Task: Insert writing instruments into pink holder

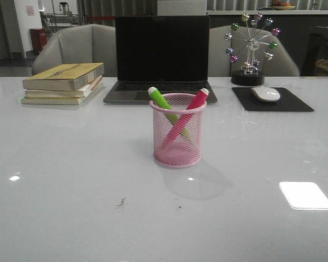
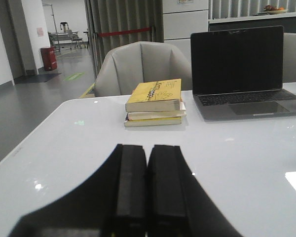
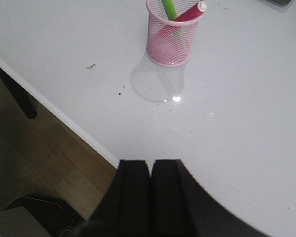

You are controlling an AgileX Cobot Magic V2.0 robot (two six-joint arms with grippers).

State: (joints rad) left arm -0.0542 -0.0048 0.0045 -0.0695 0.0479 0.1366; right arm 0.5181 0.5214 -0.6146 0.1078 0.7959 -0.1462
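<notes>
We see the pink holder, a round wire-mesh cup with a solid rolled rim and base, standing upright near the middle of the glossy white table. Inside it the lime green marker and the pink-red marker lean across each other, their white ends poking above the rim on opposite sides. Toward the far edge we find a stack of books, an open laptop, a mouse on a dark pad and a ferris-wheel ornament of shiny balls. The left gripper hovers over the table's left part, its flat black fingers pressed together, empty. The right gripper hangs near the table's front edge, well apart from the holder, fingers likewise together.
</notes>
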